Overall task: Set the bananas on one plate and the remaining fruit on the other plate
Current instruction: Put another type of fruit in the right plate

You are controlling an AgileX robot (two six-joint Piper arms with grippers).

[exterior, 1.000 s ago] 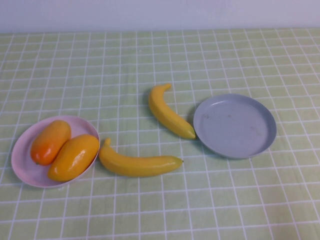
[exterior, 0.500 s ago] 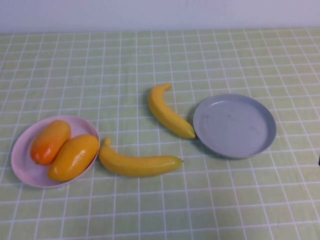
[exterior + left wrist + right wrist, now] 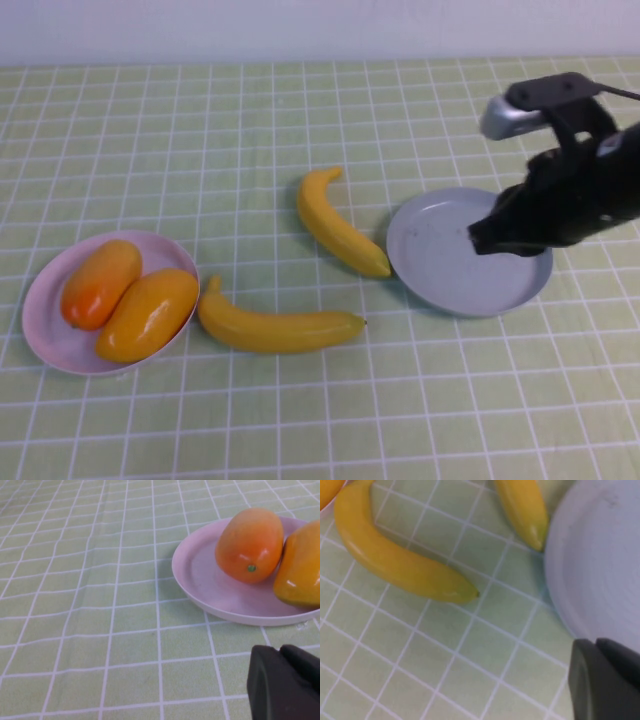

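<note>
My jaws are both shut. My right gripper hangs over the round grey-blue plate near the counter's right edge; I should approach the nearest glossy yellow banana at mid-length. My left gripper sits beside the pale pink plate.

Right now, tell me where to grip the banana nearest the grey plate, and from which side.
Probably at its thick middle, from above, fingers across its width. That banana lies flat on the tablecloth, slanting, its tip at the grey-blue plate. The right gripper hangs over that plate, closest. The left gripper sits by the pink plate.
</note>
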